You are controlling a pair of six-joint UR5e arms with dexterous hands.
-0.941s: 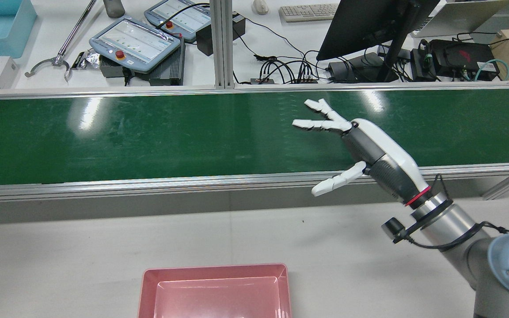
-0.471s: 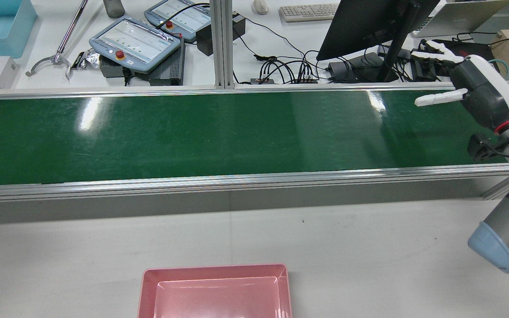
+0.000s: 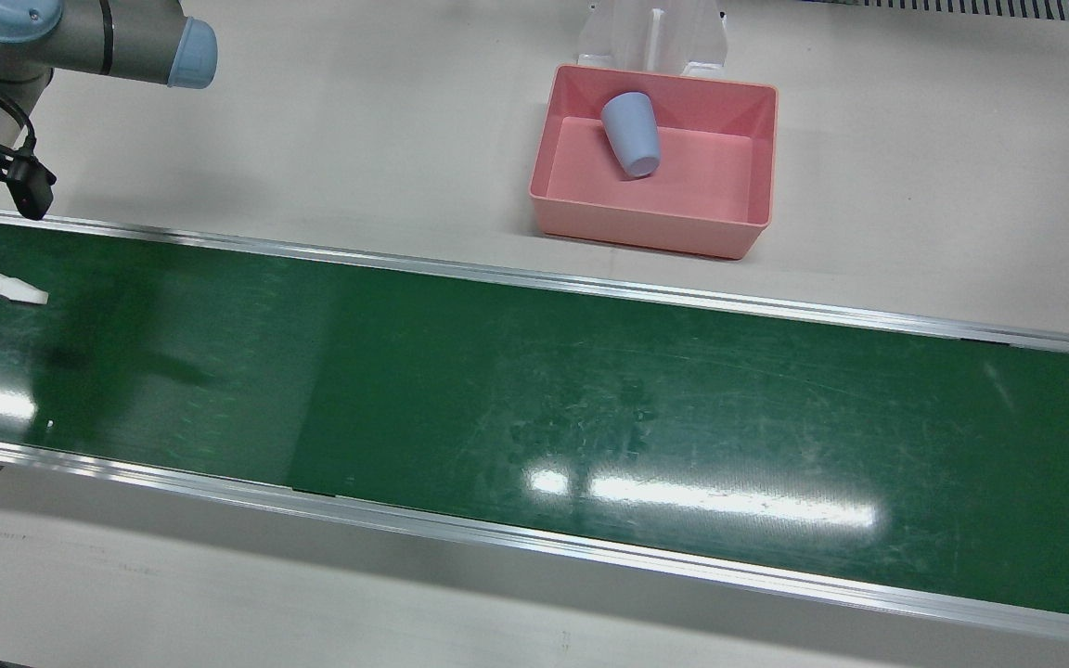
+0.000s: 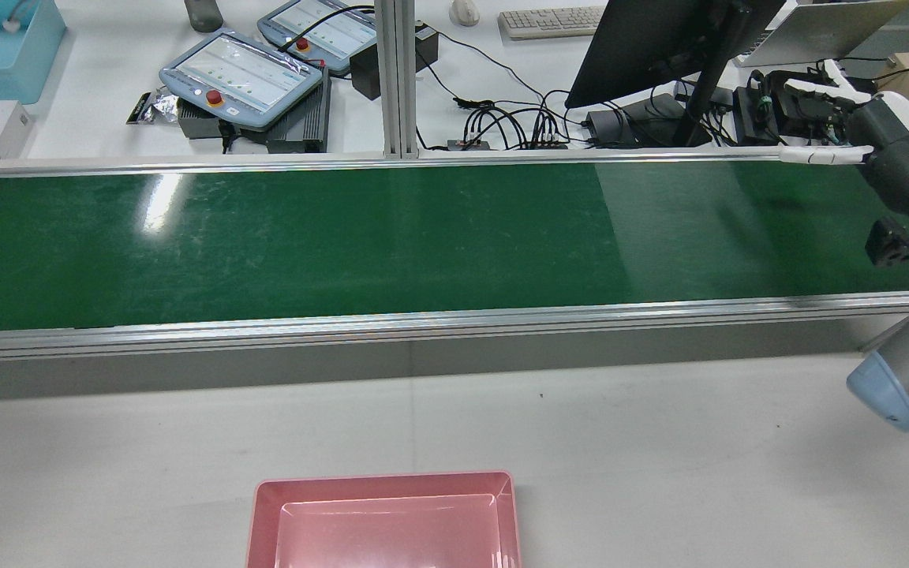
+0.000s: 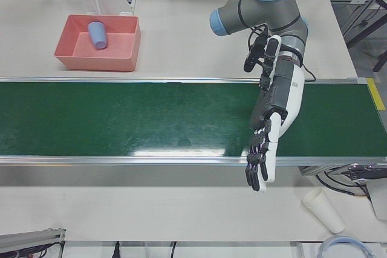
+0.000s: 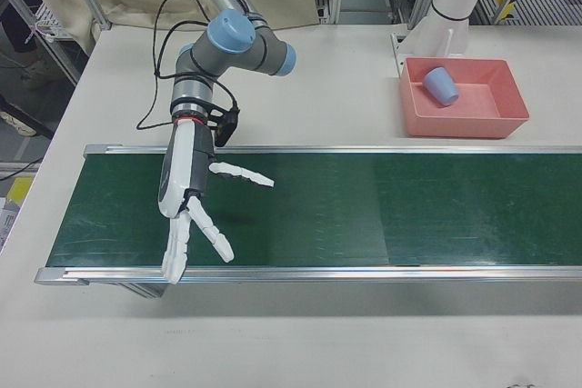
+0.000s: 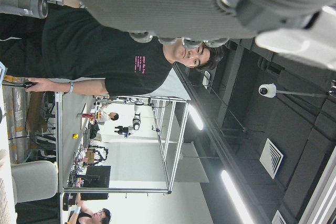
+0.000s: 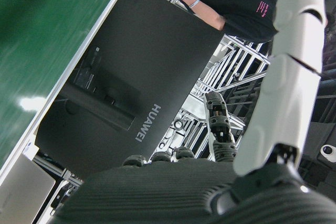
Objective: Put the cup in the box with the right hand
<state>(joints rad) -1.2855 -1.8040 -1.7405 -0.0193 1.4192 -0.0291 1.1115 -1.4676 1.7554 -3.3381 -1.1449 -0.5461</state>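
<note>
**A:** Where's the blue cup [image 3: 631, 134] now?

**B:** Already inside the pink box [image 3: 653, 229], tipped over, resting on the box floor toward its left half in the front view. Its long axis runs roughly near-to-far, slightly slanted, with the wider mouth end toward the robot.

**A:** And the right hand [image 6: 189, 209]?

**B:** Empty, its fingers [image 6: 241, 173] spread wide, holding nothing. It hangs over the far right end of the green conveyor belt [image 3: 534, 399], well apart from the box, which sits on the white table on the robot's side of the belt, near the middle.

**A:** The left hand [image 5: 270, 130]?

**B:** Also empty, fingers extended and pointing out past the belt's operator-side edge at the opposite end. Neither hand is near the cup; judging by this, placement looks done.
</note>
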